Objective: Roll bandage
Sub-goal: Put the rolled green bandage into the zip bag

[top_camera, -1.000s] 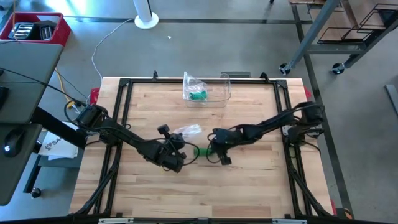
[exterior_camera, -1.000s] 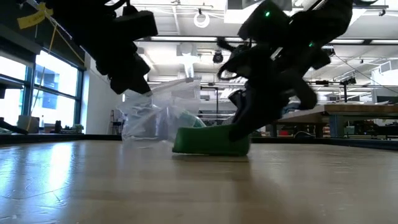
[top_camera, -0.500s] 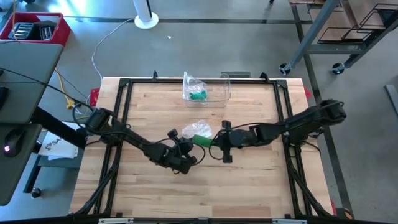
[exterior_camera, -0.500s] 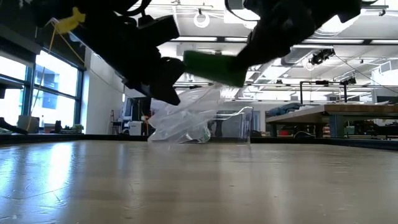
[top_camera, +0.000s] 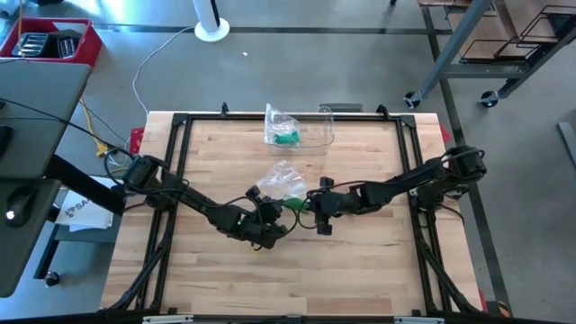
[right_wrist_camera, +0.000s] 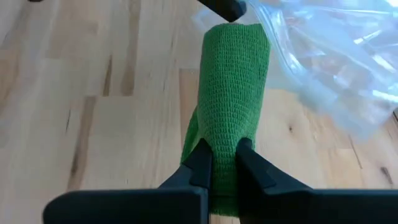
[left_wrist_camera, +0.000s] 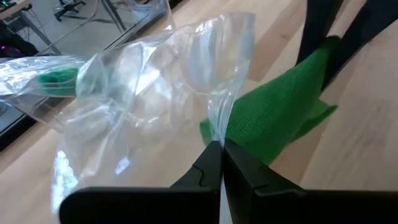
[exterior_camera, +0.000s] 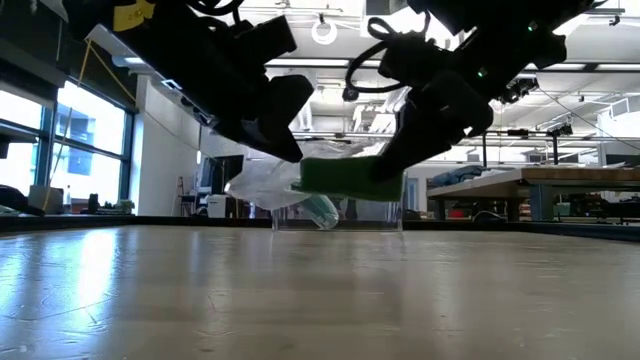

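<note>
A green bandage roll [right_wrist_camera: 233, 81] hangs above the table's middle with my right gripper [right_wrist_camera: 224, 163] shut on it. Its far end reaches the edge of a crumpled clear plastic bag [left_wrist_camera: 155, 87], which my left gripper [left_wrist_camera: 221, 163] is shut on. In the high view the bag [top_camera: 282, 178] lies just beyond the two grippers, which meet at the bandage [top_camera: 295, 205]. The low view shows the bandage [exterior_camera: 345, 178] and the bag [exterior_camera: 262, 186] both clear of the tabletop. Whether the roll's end is inside the bag I cannot tell. My left gripper pinches a thin edge of the clear bag [left_wrist_camera: 214, 134] between its two shut fingertips, coming slanting down from the table's left. The rest of the bag billows loosely beyond the fingers, off the table. My right gripper pinches the bandage roll near its close end [right_wrist_camera: 225, 140] between its two fingers, which lie along the roll. It comes slanting down from the table's right. The roll sticks out past the fingertips toward the bag, lifted clear of the table.
A clear open container [top_camera: 315, 130] stands at the table's far edge with a second plastic bag holding something green [top_camera: 283, 133] at its left. A black frame [top_camera: 180, 144] runs around the wooden tabletop. Bare wood lies toward the near edge.
My right gripper has lifted the bandage roll off the table, where it lay a second ago, and carried it a little toward the far edge. My left gripper has moved with the bag toward the table's right and the bandage. The bag now hangs clear too.
</note>
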